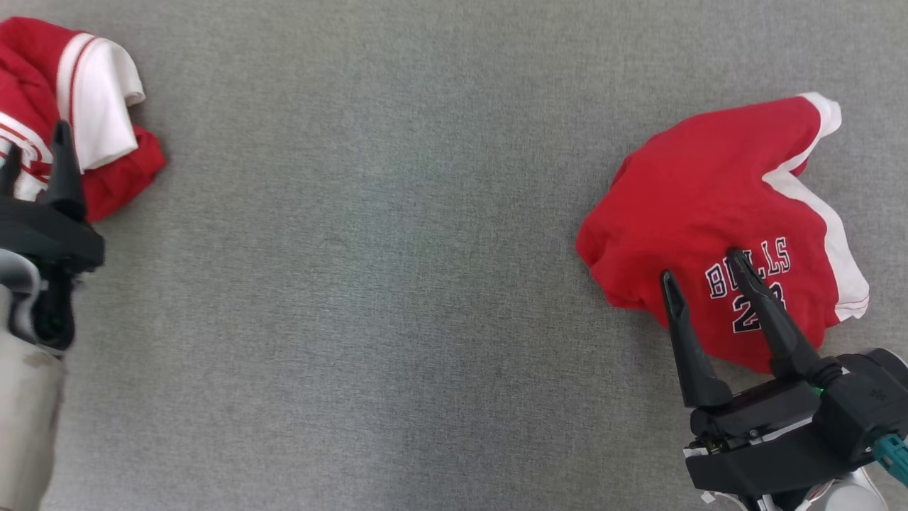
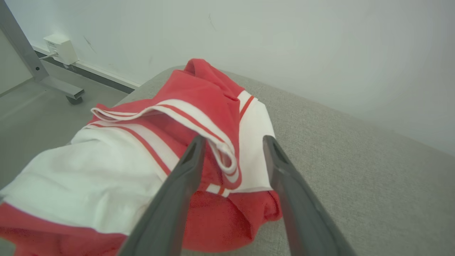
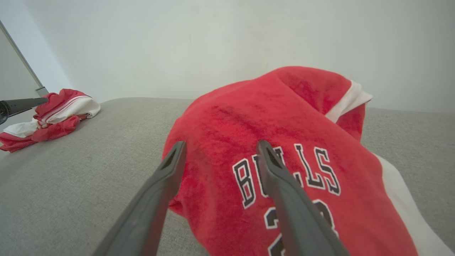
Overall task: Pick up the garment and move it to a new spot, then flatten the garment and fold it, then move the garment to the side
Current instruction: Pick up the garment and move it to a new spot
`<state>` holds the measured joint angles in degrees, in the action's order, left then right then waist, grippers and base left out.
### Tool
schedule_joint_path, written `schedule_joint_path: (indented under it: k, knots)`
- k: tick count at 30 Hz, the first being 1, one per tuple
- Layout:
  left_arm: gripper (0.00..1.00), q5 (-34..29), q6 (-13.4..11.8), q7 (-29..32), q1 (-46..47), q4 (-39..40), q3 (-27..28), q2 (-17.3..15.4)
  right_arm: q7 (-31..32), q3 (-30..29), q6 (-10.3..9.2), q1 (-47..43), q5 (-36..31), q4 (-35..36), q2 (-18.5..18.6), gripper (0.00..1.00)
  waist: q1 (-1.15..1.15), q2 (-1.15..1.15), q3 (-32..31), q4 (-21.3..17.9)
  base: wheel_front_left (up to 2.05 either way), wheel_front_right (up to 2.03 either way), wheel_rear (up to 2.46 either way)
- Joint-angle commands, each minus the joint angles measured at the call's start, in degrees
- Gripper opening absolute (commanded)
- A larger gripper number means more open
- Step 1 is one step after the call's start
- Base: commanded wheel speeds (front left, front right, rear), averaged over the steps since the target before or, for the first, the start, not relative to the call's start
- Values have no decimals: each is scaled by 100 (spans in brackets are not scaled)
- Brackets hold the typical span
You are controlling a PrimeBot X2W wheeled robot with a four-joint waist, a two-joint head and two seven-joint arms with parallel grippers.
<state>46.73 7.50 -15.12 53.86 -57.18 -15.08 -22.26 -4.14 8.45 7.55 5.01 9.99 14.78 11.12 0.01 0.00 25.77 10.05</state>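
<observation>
A crumpled red and white garment (image 1: 85, 113) lies bunched at the far left of the grey surface, and it is close up in the left wrist view (image 2: 117, 167). My left gripper (image 1: 35, 145) hangs over its near edge with the fingers apart (image 2: 233, 140); a striped fold lies loosely between them, not pinched. A second red garment (image 1: 709, 206) with white trim and "BULLS" lettering lies rumpled at the right (image 3: 284, 121). My right gripper (image 1: 701, 264) stands open just over its near left part (image 3: 221, 144), with nothing between the fingers.
The grey fabric surface (image 1: 397, 284) stretches wide between the two garments. A pale wall (image 3: 213, 42) rises behind it. Beyond the surface's left edge are bare floor, a metal frame leg (image 2: 53, 83) on a caster, and a white wall box (image 2: 60, 48).
</observation>
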Motion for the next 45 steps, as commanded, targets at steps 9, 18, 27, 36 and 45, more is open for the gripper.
schedule_joint_path:
  k: [9, 18, 27, 36, 45]
  knots:
    - [100, -804, -122, -5, 8, 581, 508, -311, -214, 88, -13, -27, 108, -298, -150, 100, -1, 0, -503, 56, 0, 0, 0]
    - [100, -1529, -95, -5, -333, 1619, 774, -256, -563, 58, -13, -26, 206, -738, -349, 100, -1, 0, -1096, -258, 0, 0, 0]
    - [100, -2007, -59, -5, -1299, 2673, 772, 27, -824, -116, -13, -208, 265, -1200, -531, 100, -1, 0, -1751, -940, 0, 0, 0]
    - [100, -2137, -158, -5, -2724, 3518, 852, 315, -914, -253, -13, -543, 270, -1447, -615, 100, -1, 0, -2340, -1330, 0, 0, 0]
    - [100, -2189, -295, -5, -3963, 4210, 969, 492, -894, -394, -13, -756, 228, -1472, -638, 100, -1, 0, -2523, -1201, 0, 0, 0]
